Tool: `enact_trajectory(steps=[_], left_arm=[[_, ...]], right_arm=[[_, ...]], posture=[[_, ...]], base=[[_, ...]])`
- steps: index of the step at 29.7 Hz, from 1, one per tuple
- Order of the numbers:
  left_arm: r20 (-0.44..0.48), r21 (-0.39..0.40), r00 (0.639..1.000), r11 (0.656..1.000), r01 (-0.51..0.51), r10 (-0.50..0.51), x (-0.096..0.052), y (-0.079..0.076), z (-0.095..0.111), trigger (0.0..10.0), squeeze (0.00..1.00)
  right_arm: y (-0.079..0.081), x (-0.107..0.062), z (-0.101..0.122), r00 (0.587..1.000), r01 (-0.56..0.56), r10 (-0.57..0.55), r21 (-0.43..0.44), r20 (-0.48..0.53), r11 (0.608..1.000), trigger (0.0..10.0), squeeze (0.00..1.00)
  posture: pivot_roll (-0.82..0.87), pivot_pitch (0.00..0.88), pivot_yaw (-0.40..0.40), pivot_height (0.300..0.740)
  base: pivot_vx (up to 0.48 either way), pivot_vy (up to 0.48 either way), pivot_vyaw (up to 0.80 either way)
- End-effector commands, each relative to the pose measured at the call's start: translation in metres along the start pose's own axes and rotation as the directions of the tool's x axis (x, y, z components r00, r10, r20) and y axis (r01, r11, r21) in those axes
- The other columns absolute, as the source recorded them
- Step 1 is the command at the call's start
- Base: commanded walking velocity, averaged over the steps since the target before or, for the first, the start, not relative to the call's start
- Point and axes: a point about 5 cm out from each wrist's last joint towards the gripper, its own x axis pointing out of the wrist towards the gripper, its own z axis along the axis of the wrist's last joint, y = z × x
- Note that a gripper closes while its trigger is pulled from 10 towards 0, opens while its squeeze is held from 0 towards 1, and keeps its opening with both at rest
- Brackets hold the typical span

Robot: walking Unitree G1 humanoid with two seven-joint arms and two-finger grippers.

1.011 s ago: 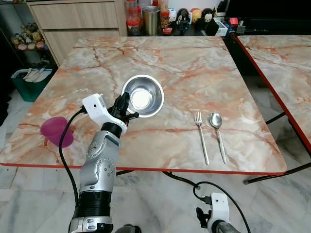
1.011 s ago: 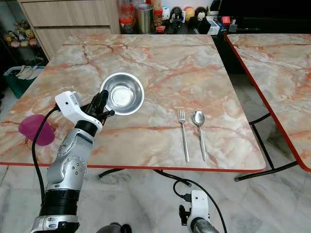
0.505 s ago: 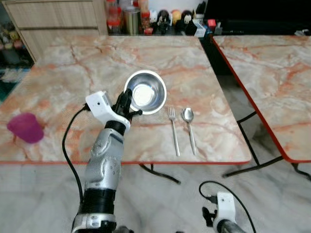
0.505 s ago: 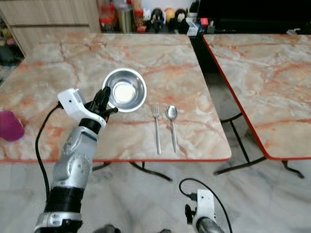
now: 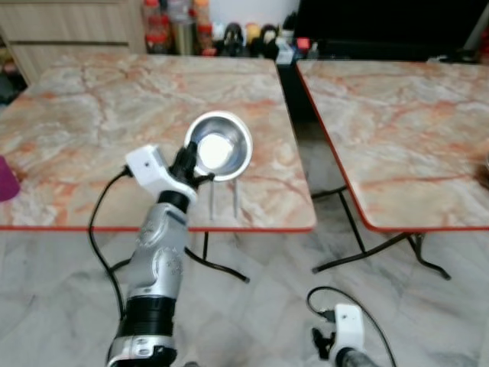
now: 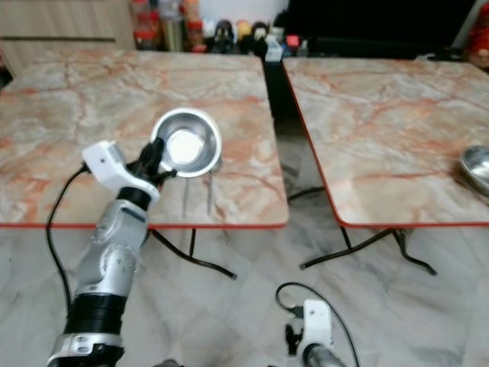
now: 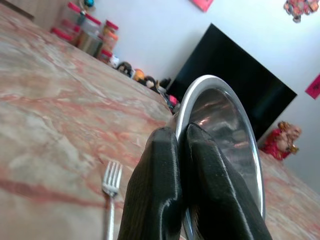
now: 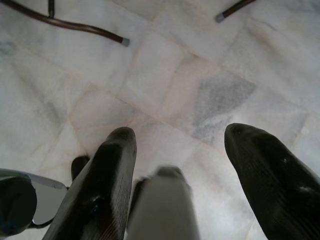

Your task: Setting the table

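Observation:
A shiny steel bowl [image 5: 218, 147] is tilted up on its side in the air, over the near edge of the marble table [image 5: 92, 115]. My left gripper [image 5: 187, 162] is shut on the bowl's rim; the left wrist view has both black fingers [image 7: 165, 190] pinched on the rim [image 7: 220, 130]. Just below the bowl, a fork [image 5: 211, 205] and a spoon [image 5: 235, 200] lie side by side near the table's front edge. My right gripper [image 8: 180, 135] hangs low over the floor, open with nothing in it.
A second marble table [image 5: 397, 130] stands to the right across a narrow gap, with another steel bowl [image 6: 477, 164] at its far right. A pink cup [image 5: 4, 177] sits at the left edge. Jars and figurines [image 5: 183, 30] line the back. Below is pale marble floor [image 5: 267, 306].
The camera has swung right and pulled back, so the first table sits further left and the second table has come into view. The left gripper still holds the bowl.

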Motion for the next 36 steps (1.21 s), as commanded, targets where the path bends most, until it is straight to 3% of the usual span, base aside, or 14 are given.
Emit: enact_trajectory(steps=[1, 9, 25, 36], left_arm=[[0.009, 0.014, 1.0, 1.0, 0.013, -0.013, 0.001, -0.0049, 0.0003, 10.0, 0.0], [0.009, 0.011, 1.0, 1.0, 0.015, -0.016, -0.0008, -0.0056, -0.0014, 10.0, 0.0], [0.012, 0.008, 0.999, 0.999, 0.033, -0.033, -0.0004, -0.0085, -0.0006, 10.0, 0.0], [0.013, 0.012, 0.999, 0.999, 0.033, -0.033, -0.0003, -0.0079, 0.0004, 10.0, 0.0]], right_arm=[[-0.0068, -0.0005, 0.0011, 1.0, 0.019, -0.019, 0.005, -0.001, 1.0, 10.0, 0.0], [-0.0061, -0.0007, 0.0005, 1.0, 0.009, -0.009, -0.052, 0.0, 0.999, 10.0, 0.0], [-0.0072, -0.0006, -0.0008, 1.0, 0.028, -0.027, 0.023, -0.014, 0.999, 10.0, 0.0], [-0.0044, -0.0005, -0.0018, 1.0, 0.017, -0.017, 0.02, -0.018, 1.0, 10.0, 0.0]], posture=[[0.11, 0.065, -0.028, 0.715], [0.11, 0.048, -0.031, 0.715], [0.11, 0.076, -0.037, 0.715], [0.11, 0.092, -0.033, 0.715]], base=[[0.244, -0.409, 0.64], [0.269, -0.394, 0.23], [0.311, -0.362, 0.1], [0.304, -0.369, -0.63]])
